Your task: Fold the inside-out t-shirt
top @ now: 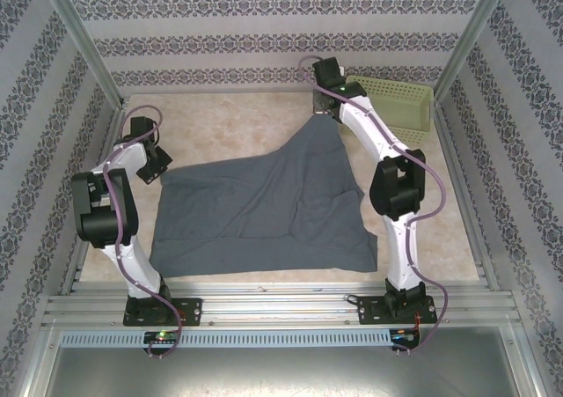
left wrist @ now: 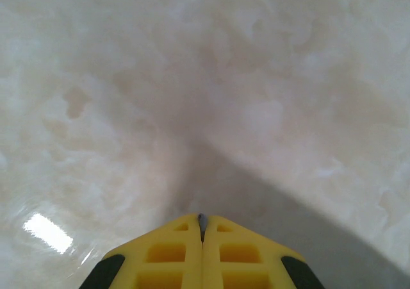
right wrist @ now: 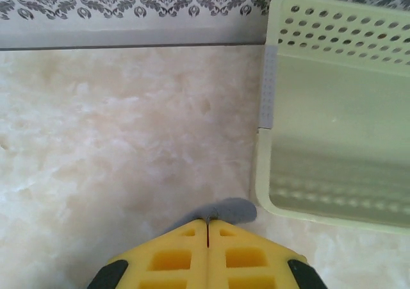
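The right gripper [right wrist: 207, 223] is clenched on a tuft of the inside-out t-shirt [top: 264, 212]. In its wrist view a grey nub of cloth pokes out past the yellow fingertips toward 1 o'clock. From above, that pinch sits at about 12 o'clock on the table [top: 229, 120]. The shirt rises in a peak toward it, while the rest of the cloth lies spread across the middle, reaching down to 6 o'clock. The left gripper [left wrist: 202, 220] is clamped too, at 9 o'clock by the shirt's upper left corner. A thin grey sliver shows between its tips, which I take for a pinch of hem, though it is slight.

Risks, as I judge them:
- **Slipping:** both holds look shallow, so a quick pull could slide the fabric out, the left one first.
- **Skewed fold:** one pinch is far back and the other out at the side, so bringing them together may skew the fold and bunch the creases across the body.
- **Dragging:** the peak at 12 o'clock looks taut, and more pull away from the left hold could drag the whole shirt rather than lift it.

The pale green perforated basket [right wrist: 282, 26] stands just beside the right gripper at 3 o'clock, not touching it; a swing that way would knock its wall. The patterned back wall [top: 264, 27] is close behind at 12 o'clock, leaving little room to carry the cloth further out
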Motion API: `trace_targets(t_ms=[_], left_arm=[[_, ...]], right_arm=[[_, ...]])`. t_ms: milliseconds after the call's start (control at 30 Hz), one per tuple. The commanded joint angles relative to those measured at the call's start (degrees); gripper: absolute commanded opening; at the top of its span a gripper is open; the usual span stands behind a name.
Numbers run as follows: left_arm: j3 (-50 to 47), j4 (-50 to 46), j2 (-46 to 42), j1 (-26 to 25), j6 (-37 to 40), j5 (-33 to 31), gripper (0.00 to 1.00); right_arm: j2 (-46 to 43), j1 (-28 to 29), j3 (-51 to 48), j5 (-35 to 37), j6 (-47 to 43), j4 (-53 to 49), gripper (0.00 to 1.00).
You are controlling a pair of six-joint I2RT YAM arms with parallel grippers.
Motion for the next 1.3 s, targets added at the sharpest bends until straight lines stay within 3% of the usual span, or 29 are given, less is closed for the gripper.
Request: trace_targets(t_ms=[0,500,1000,1267], left_arm=[[-2.0,3.4,-4.4,0.9,-1.0,-0.9,0.0],[-10.9,3.4,-16.1,1.0,-0.4,0.7,0.0],[-29.9,0.5,-39.7,0.9,-2.1,0.9,0.0],[-37.0,-3.2,-48.9,0.9,-2.5,1.5,0.0]], right_arm=[[-4.7,1.7,-7.2,3.8,-2.7,5.9,0.0],[-37.1,4.5,-45.3,3.7,4.4,16.1,0.0],[-68.7,5.9,-72.6,-3.4,17.0,7.2,0.0],[-81.2,6.6,-81.8,-8.3,25.3,-0.7,0.0]])
